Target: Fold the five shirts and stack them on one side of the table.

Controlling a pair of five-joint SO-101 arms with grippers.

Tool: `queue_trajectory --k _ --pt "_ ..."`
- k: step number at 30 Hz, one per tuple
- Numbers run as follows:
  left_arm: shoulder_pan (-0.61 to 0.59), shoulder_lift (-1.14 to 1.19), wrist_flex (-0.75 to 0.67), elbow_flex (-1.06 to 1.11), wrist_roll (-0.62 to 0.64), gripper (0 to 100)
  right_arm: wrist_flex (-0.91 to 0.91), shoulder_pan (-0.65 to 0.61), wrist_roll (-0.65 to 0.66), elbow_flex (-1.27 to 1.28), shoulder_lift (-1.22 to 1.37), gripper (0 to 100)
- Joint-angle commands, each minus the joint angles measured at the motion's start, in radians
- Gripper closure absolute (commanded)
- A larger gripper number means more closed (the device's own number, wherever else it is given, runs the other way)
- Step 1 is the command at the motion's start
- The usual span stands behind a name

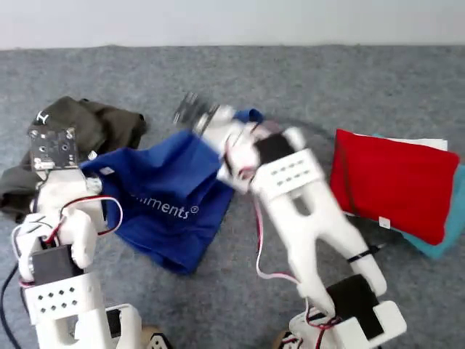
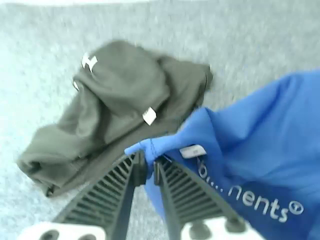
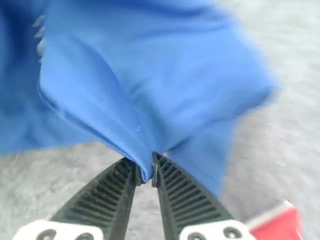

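A grey, carpet-like table (image 1: 305, 80) is being seen from above, with two white robot arms reaching in from the near edge.

At the far left, a dark shirt (image 1: 94, 127) is lying crumpled and unfolded, a small white logo showing on it. Just beside it, the left gripper (image 2: 150, 162) is pinching an edge of a blue shirt (image 1: 171, 196) near its collar label. The ribbed jaws are nearly closed, with only the cloth between them.

In the middle, the blue shirt is hanging and draping between the two arms. Part of it is lifted and part is resting on the table, with white lettering facing up. It is not flat and is not yet folded.

On the shirt's right side, the right gripper (image 3: 147, 167) is clamping a gathered fold of the same blue cloth, its jaws likewise closed on the fabric.

At the far right, well apart from the blue shirt, a stack is sitting. A neatly folded red shirt (image 1: 396, 182) is on top, a thin white layer (image 1: 429, 143) is peeking out behind it, and a teal shirt (image 1: 447, 233) is showing underneath.

Judging from this, about three shirts appear folded and stacked, though the white layer is too hidden to confirm. The blue shirt is being handled now, and the dark shirt is waiting untouched.
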Motion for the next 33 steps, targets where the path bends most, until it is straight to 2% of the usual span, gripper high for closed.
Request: queue_trajectory --k 1,5,12,17,20,23,28,33 --pt "0.009 -0.003 0.101 -0.295 0.012 99 0.134 0.073 -0.117 -0.367 -0.062 99.0" --pt "0.011 0.025 0.173 -0.568 0.012 99 0.223 0.114 -0.258 -0.71 -0.059 99.0" --pt "0.011 0.137 0.402 -1.106 0.012 99 0.232 0.117 -0.374 -1.192 -0.058 99.0" --pt "0.011 0.241 0.582 -1.454 0.012 99 0.205 0.125 -0.4 -1.363 -0.071 99.0" --pt "0.011 0.285 0.694 -1.623 0.011 99 0.14 0.183 -0.405 -1.376 -0.133 99.0" --pt "0.003 0.278 0.703 -1.699 0.003 98 0.084 0.248 -0.405 -1.375 -0.211 99.0" --pt "0.003 0.256 0.703 -1.705 -0.011 98 0.01 0.335 -0.407 -1.277 -0.291 99.0" --pt "0.009 0.258 0.701 -1.552 -0.014 98 -0.045 0.323 -0.4 -1.019 -0.28 99.0"
